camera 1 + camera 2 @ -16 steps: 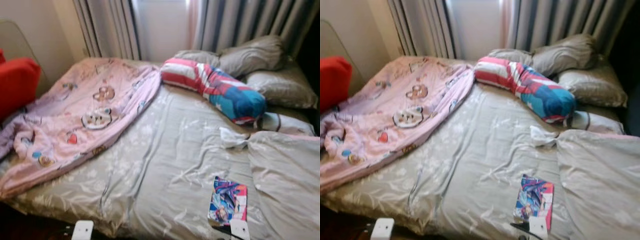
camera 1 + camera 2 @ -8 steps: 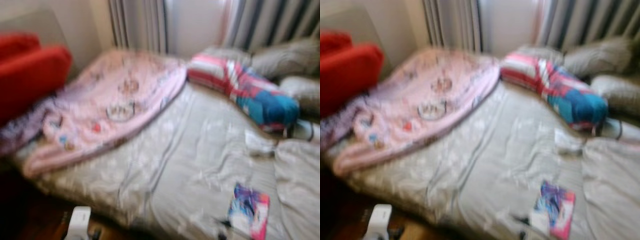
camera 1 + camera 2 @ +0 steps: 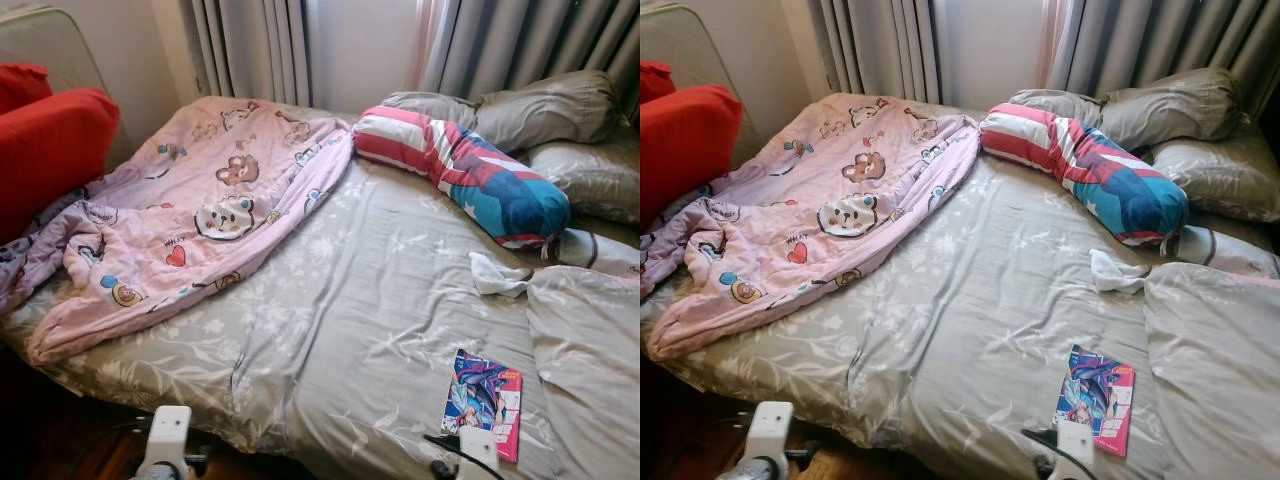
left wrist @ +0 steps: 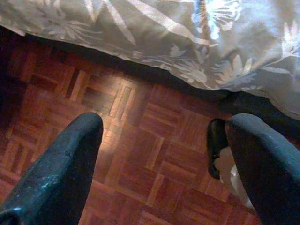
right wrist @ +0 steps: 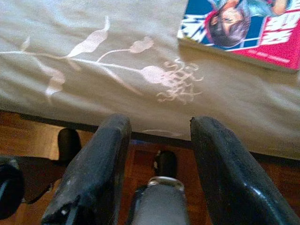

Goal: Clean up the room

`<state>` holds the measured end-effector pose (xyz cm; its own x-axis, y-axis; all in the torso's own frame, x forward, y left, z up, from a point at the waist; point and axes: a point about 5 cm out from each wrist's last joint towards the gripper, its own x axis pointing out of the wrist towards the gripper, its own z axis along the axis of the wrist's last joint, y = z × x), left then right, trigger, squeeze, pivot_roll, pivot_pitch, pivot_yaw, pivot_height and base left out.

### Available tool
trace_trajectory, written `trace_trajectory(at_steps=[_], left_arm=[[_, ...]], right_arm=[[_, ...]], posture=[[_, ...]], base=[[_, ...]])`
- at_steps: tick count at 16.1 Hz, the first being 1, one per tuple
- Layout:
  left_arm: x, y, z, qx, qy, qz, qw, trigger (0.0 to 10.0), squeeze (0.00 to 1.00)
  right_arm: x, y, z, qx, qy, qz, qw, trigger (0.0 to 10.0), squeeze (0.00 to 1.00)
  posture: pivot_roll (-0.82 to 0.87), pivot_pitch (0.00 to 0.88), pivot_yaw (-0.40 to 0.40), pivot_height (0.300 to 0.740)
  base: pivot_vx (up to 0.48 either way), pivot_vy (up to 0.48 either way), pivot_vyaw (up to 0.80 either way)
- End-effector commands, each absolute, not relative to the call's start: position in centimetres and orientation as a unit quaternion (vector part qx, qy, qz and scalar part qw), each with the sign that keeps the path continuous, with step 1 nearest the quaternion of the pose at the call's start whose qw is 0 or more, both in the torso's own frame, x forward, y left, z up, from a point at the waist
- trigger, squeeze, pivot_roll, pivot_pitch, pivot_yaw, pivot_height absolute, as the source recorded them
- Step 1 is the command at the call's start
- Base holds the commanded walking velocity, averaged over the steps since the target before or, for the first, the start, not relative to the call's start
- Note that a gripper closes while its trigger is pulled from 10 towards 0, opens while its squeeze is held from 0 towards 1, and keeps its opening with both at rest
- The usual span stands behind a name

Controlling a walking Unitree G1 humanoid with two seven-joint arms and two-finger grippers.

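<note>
Comic book [image 3: 482,402] with a bright blue, pink and white cartoon cover lies flat on the grey leaf-patterned bedsheet [image 3: 350,300], near the bed's front edge on the robot's right. In the right wrist view its cover [image 5: 248,28] shows a dark-haired drawn figure and large white lettering on a pink band, cut off and too partial to read. The right gripper [image 5: 159,136] hangs just past the mattress edge, close to the book but not touching it, its two black fingers [image 5: 101,159] spread apart with nothing between them. The left gripper [image 4: 164,140] hovers over the reddish parquet floor [image 4: 131,154] beside the bed's edge, fingers [image 4: 70,159] wide apart and empty.

Further up the bed a small crumpled white cloth [image 3: 497,275] sits just beside a folded grey duvet [image 3: 590,360]. A long bolster [image 3: 460,175] in red, white and blue stripes lies slantwise below the grey pillows [image 3: 540,105]. A pink blanket [image 3: 190,225] printed with bears and hearts sprawls over the left side, its edge drooping off the mattress. A red cushion [image 3: 45,145] stands at far left, and grey curtains [image 3: 520,40] hang behind.
</note>
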<state>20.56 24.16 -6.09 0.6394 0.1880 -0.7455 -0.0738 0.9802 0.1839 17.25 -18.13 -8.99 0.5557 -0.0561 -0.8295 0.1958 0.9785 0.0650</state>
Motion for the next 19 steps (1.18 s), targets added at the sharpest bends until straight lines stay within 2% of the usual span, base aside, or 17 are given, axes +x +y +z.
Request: trace_trajectory(at_steps=[1,3,6,19], left_arm=[[19.75,24.30,-6.54,0.062,0.434,0.077,0.896,10.0,0.00],[19.70,24.38,-6.54,0.063,0.434,0.078,0.895,10.0,0.00],[19.67,24.45,-6.54,0.064,0.435,0.078,0.895,10.0,0.00],[19.69,24.64,-6.47,0.067,0.434,0.076,0.895,10.0,0.00]], right_arm=[[17.05,-18.40,-9.05,0.071,0.469,-0.074,0.877,10.0,0.00],[17.04,-18.44,-9.04,0.059,0.469,-0.070,0.878,10.0,0.00],[17.00,-18.44,-9.07,0.052,0.472,-0.068,0.877,10.0,0.00],[17.23,-18.18,-9.02,0.071,0.471,-0.079,0.876,10.0,0.00]], posture=[[0.17,0.062,0.008,0.740],[0.16,0.066,0.009,0.740],[0.16,0.069,0.011,0.740],[0.16,0.069,0.017,0.740]], base=[[0.000,0.480,0.00],[0.000,0.480,0.21],[0.000,0.480,0.80],[0.000,0.480,0.00]])
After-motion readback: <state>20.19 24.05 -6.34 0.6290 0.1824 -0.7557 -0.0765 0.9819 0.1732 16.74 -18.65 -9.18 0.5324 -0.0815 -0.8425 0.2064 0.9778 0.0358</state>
